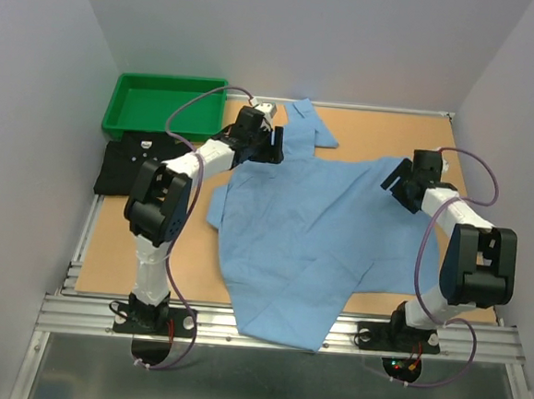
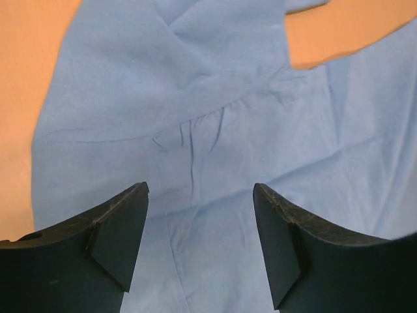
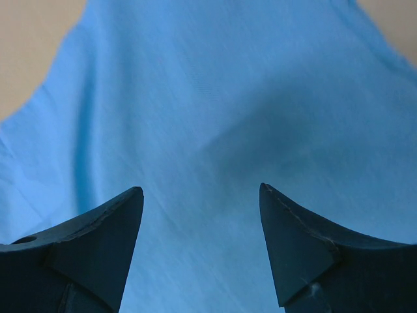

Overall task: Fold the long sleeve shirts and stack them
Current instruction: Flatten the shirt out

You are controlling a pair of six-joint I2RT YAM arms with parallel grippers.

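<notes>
Top view: the light blue shirt [image 1: 311, 231] is spread out over the middle of the table [image 1: 383, 135], pretty rumpled. One end hangs off the near edge, down between the two arm bases. A narrower bit of it pokes up toward the far edge. The left gripper [image 1: 273, 146] sits over the shirt's far left part and the right gripper [image 1: 395, 184] is over its right side. From up here you can't really tell if either one is touching the cloth. Over in the far left corner there's the green tray [image 1: 159, 103], and just in front of it the black shirt [image 1: 126, 165] lies flat as a dark rectangle, with the left arm partly covering it. The black one is well apart from the blue one.

Left wrist view: the left gripper [image 2: 201, 189] has its jaws spread wide with nothing between them. Under it is creased blue shirt [image 2: 195, 98] with a fold line running across, and bare table [image 2: 26, 78] shows on the left and at the top right. The fingers [image 2: 117, 228] aren't pinching any fabric.

Right wrist view: same deal. The right gripper [image 3: 201, 189] is wide apart and empty, hanging over smooth blue shirt [image 3: 208, 98] that fills nearly the whole frame. There's just a little table [image 3: 32, 39] in the top corners.
</notes>
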